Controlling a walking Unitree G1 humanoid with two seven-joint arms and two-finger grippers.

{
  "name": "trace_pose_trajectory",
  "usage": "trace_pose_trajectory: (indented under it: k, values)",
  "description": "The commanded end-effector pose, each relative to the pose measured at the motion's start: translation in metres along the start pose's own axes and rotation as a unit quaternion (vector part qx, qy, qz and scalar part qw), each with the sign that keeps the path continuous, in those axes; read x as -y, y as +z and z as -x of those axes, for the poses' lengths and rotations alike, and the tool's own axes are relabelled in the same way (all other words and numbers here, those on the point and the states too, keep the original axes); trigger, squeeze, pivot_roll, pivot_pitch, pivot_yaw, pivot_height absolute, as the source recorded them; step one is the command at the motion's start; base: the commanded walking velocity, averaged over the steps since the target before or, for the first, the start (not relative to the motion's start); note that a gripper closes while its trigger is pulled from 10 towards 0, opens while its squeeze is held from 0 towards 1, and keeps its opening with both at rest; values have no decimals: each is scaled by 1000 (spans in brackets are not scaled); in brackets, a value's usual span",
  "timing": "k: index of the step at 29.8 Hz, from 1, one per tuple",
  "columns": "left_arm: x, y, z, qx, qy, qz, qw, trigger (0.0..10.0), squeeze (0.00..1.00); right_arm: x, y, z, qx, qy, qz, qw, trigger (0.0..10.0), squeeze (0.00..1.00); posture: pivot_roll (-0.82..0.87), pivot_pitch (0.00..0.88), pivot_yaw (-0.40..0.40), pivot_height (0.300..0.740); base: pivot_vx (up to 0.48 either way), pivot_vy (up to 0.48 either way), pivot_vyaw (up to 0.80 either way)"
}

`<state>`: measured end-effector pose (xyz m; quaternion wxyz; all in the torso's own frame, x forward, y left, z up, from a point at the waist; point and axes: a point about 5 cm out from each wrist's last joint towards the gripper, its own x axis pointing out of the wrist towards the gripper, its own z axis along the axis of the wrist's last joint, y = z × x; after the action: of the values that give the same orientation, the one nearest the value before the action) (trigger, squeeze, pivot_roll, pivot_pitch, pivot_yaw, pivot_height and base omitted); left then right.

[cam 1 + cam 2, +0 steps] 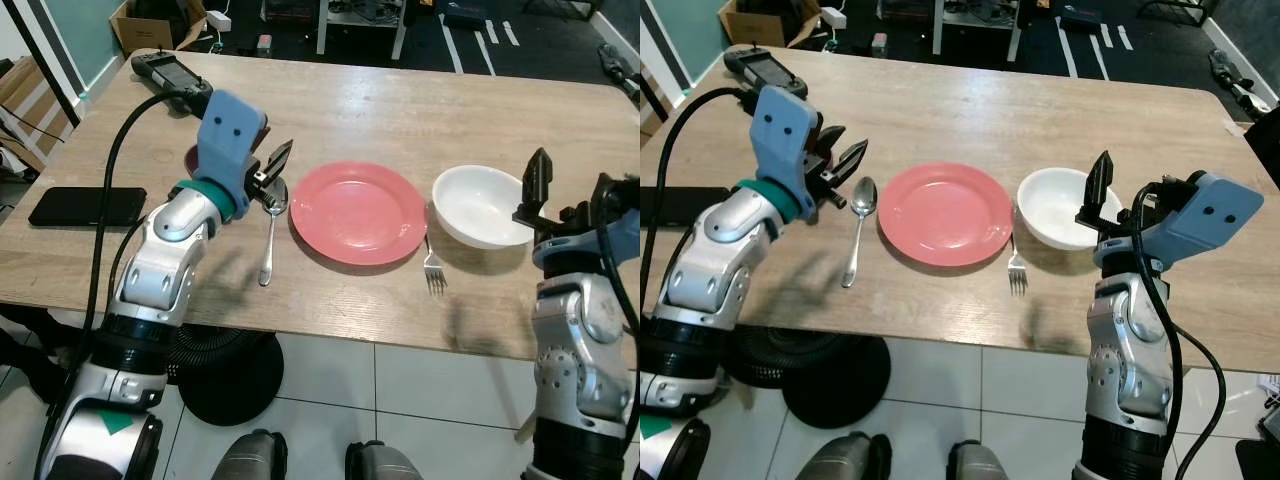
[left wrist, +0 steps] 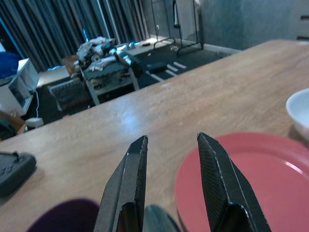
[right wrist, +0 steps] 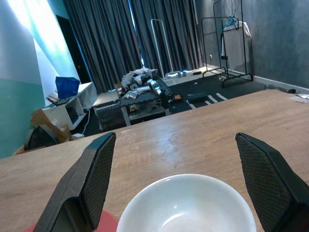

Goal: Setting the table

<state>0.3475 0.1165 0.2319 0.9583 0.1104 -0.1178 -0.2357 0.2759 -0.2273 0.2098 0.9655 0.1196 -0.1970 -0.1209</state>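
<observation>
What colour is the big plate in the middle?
The plate is pinkish red, plain with no pattern. The right eye view shows it best.

No writing, label, brand, number or sign can be read anywhere, neither on the black smartphone (image 1: pixel 88 206) lying flat on the light wooden table (image 1: pixel 400 110) nor on the brown cardboard box (image 1: pixel 150 25) on the floor beyond it
</observation>
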Motion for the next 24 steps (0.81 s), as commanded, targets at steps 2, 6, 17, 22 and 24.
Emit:
trace_pose_trajectory:
  k: [2,6,17,22,24]
  values:
    - [3,-3,-2,-4,-7,2,1000,10000,0,4,3,1,7,-6,9,1000,10000,0,52,0,44,740,0,0,0]
    - [6,-2,-3,-2,-10,5,1000,10000,0,8,4,4,7,-11,15,1000,10000,0,47,0,49,740,0,0,0]
    - [7,0,-6,7,-12,0,1000,10000,0,9,10,3,21,-10,33,999,10000,0,26,0,58,740,0,0,0]
    - [7,-7,-8,20,33,-9,999,10000,0,13,9,5,14,4,57,998,10000,0,10,0,26,740,0,0,0]
    - [10,-5,-8,31,55,0,998,10000,0,16,11,3,21,-3,56,998,10000,0,27,0,30,740,0,0,0]
